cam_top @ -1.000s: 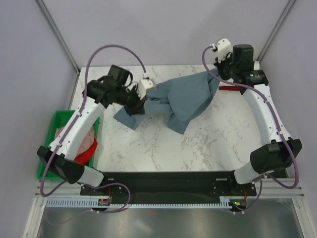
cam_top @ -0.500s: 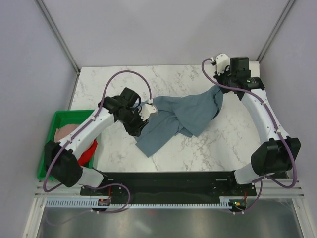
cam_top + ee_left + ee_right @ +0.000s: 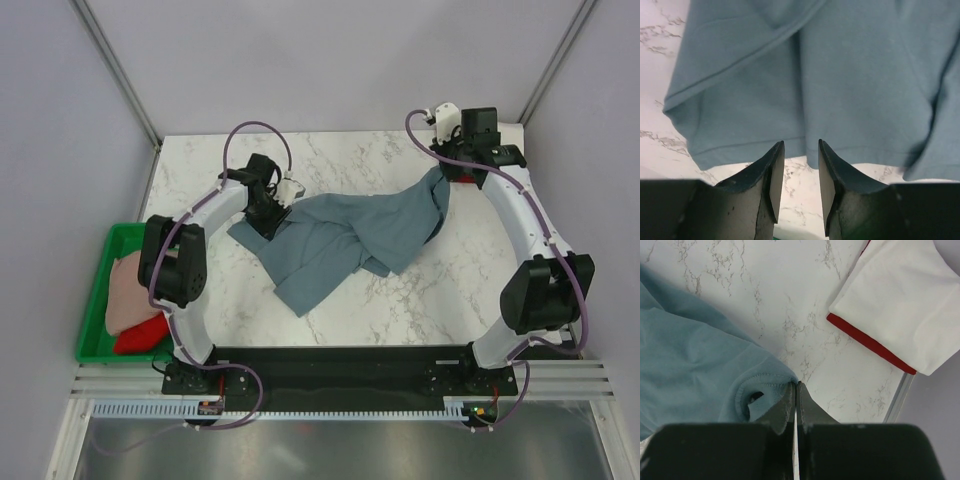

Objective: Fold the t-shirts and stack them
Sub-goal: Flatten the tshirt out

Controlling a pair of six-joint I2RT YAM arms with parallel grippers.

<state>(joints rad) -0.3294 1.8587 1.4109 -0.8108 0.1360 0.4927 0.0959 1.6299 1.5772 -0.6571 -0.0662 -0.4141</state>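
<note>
Grippers: 2; t-shirts counted: 1 slate blue-grey, 1 white, 1 pale pink, plus 2 red pieces; trays: 1

Slate blue-grey t-shirt (image 3: 350,235) lies crumpled across the middle of the marble table (image 3: 420,300), running from the left arm to the right arm; one folded flap points toward the near edge

Left gripper (image 3: 801,160): jaws parted with a clear gap, nothing between them; tips sit just over the hem at the shirt's left end, bare marble showing in the gap

Right gripper (image 3: 796,387): jaws pressed together, pinching a stitched, rolled edge at the shirt's right end; cloth drapes away from the pinch toward the table centre

White t-shirt (image 3: 895,305): folded, at the far right corner of the table, lying on top of a red t-shirt (image 3: 867,342) of which only an edge shows; both apart from the blue-grey one

Green tray (image 3: 92,320), left of the table: pale pink t-shirt (image 3: 125,290) with red cloth (image 3: 140,337) at its near side
</note>
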